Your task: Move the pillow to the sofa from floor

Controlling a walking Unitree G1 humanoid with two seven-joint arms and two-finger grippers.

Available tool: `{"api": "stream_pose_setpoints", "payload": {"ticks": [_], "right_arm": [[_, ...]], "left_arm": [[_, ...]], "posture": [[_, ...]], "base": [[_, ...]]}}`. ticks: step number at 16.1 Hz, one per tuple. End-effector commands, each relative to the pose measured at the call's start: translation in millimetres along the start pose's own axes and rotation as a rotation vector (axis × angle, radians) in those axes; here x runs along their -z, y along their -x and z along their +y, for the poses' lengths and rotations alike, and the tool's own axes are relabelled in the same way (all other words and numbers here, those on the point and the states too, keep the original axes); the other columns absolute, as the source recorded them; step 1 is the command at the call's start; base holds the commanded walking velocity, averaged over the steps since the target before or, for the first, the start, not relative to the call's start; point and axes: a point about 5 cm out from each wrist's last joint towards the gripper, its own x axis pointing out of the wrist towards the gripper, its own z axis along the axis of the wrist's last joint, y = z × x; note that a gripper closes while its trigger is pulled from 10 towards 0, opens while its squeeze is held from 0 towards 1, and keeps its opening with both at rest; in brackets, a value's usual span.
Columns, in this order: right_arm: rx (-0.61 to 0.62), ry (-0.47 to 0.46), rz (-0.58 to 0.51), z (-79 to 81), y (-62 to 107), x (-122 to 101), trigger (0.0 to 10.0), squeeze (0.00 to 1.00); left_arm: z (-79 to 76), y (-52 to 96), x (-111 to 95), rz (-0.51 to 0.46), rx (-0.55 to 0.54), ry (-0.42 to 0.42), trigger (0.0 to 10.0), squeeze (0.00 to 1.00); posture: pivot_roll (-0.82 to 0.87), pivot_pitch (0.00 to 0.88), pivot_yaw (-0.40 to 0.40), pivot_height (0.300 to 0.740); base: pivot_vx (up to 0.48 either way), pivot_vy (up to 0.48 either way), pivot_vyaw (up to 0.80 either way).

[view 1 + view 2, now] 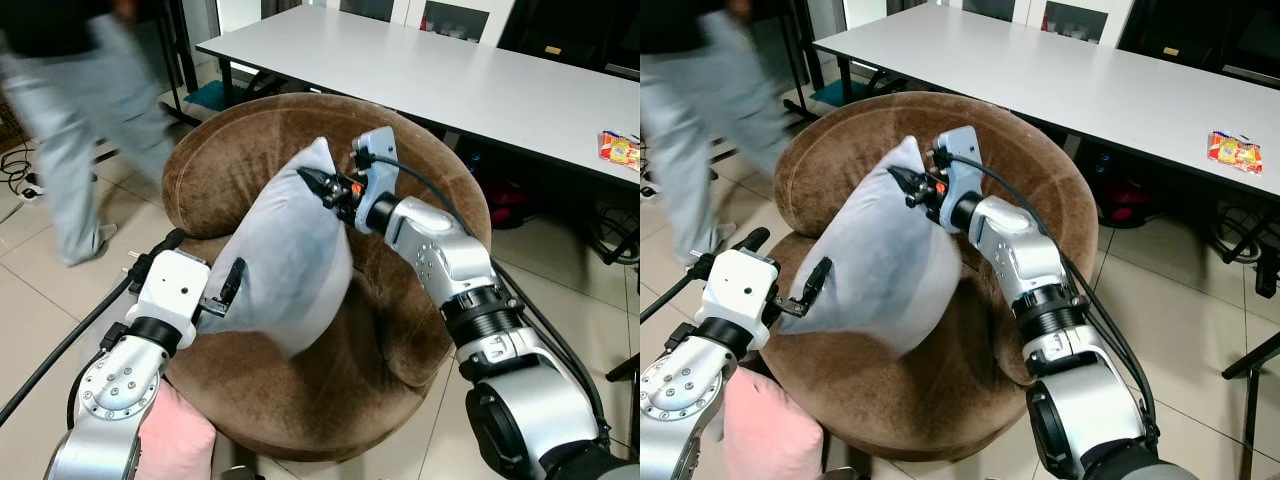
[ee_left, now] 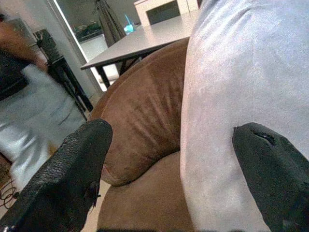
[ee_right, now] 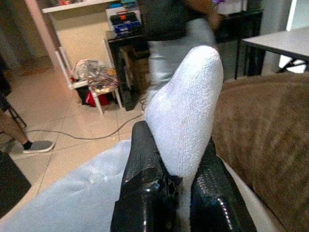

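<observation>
A tiled room holds a long white table (image 1: 470, 70), and in front of it, nearer you, sits a round brown sofa (image 1: 250, 150) with a curved backrest. Take that sofa as your landmark throughout.

The grey pillow (image 1: 285, 270) is off the floor, held upright over the sofa's seat, its top corner level with the backrest. Whether its lower edge already rests on the seat is hard to tell from here.

Your right gripper (image 1: 312, 181) reaches in from the right side of the sofa, and its two black fingers are pinched together on the pillow's top corner; the right wrist view shows the fabric bunched between them. Your left gripper (image 1: 222, 296) sits at the sofa's front edge, beside the pillow's lower corner. Its fingers (image 2: 72, 169) are spread wide in the left wrist view, with the pillow against the inner face of one and nothing gripped.

The pillow looks light, soft and floppy. It sags and folds around the pinch, so it will probably swing if it hangs from one corner. A corner or seam, where the cloth gathers, gives the surest hold; the flat face would likely slip.

A pink cushion (image 1: 178, 440) lies on the floor at the sofa's front, under your left arm. A person in grey trousers (image 1: 70, 130), blurred, stands beyond the sofa on your left side.
</observation>
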Motion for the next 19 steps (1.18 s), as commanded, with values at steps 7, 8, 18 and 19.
{"api": "stream_pose_setpoints", "payload": {"ticks": [7,8,18,19], "right_arm": [[-0.232,0.317,0.064,12.6,-20.4,-3.5,10.0,0.00],[-0.234,0.334,0.074,12.3,-20.7,-3.0,10.0,0.00],[0.184,0.647,0.243,-4.4,-33.1,6.5,10.0,0.00],[0.203,0.701,0.240,-2.9,-34.3,7.1,10.0,0.00]], "left_arm": [[-1.0,21.5,0.8,0.053,-0.002,-0.015,10.0,0.00],[-0.6,24.3,1.1,0.058,-0.005,-0.016,10.0,0.00],[0.1,58.2,5.1,0.153,-0.056,-0.018,10.0,0.00],[-0.3,58.7,5.6,0.157,-0.056,-0.018,10.0,0.00]], "posture": [[0.10,0.000,-0.085,0.740],[0.11,0.000,-0.095,0.740],[0.16,0.000,-0.155,0.740],[0.15,0.000,-0.156,0.740]], "base": [[0.000,0.000,0.00],[0.000,0.000,0.00],[0.000,0.000,0.00],[0.000,0.000,0.00]]}}
